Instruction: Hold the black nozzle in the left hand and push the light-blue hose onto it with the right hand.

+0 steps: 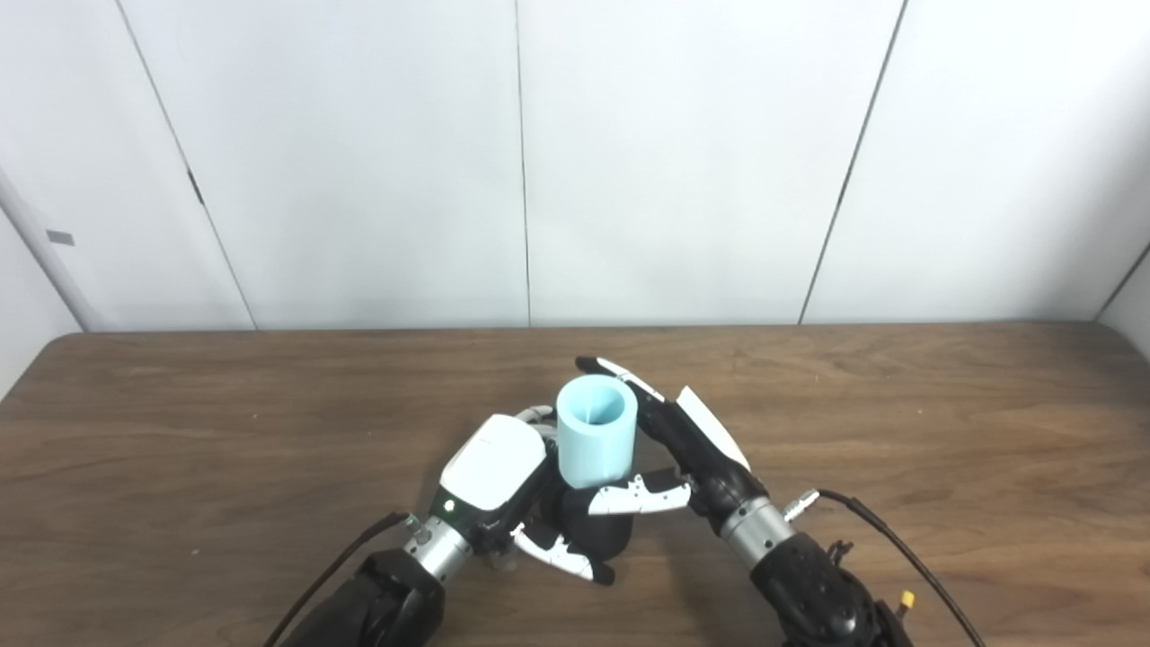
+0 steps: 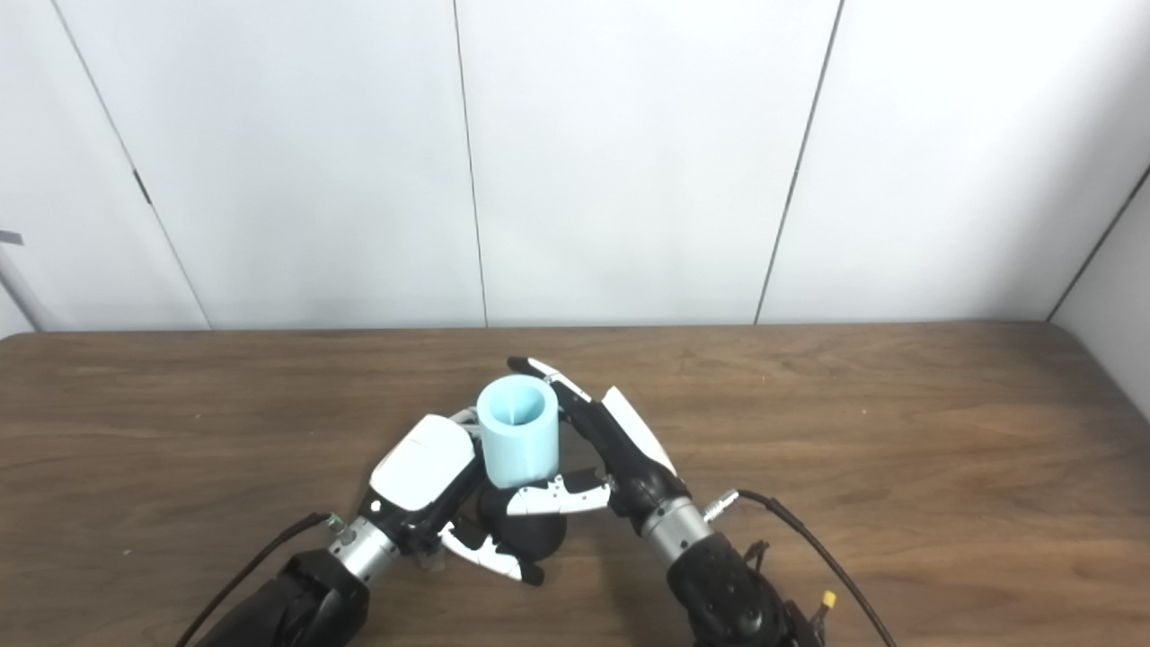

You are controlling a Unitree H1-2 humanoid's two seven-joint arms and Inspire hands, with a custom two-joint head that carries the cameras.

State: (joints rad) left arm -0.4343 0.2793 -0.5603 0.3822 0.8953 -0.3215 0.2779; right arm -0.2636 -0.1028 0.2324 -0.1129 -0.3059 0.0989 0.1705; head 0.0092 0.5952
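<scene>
The light-blue hose (image 1: pixel 595 431), a short open-topped tube, stands upright on top of the black nozzle (image 1: pixel 600 532) near the table's front middle. My left hand (image 1: pixel 494 469) wraps the nozzle from the left, its thumb curled under the front. My right hand (image 1: pixel 696 449) comes in from the right: its fingers lie along the back of the hose and its thumb crosses the front where hose and nozzle meet. Most of the nozzle is hidden by both hands. In the right eye view the same hose (image 2: pixel 518 431) sits between the left hand (image 2: pixel 422 467) and the right hand (image 2: pixel 624 449).
The brown wooden table (image 1: pixel 898 404) runs the full width, backed by a white panelled wall. A black cable (image 1: pixel 885 532) loops off my right wrist, with a small yellow connector (image 1: pixel 907 599) by the forearm. Another cable trails from my left wrist.
</scene>
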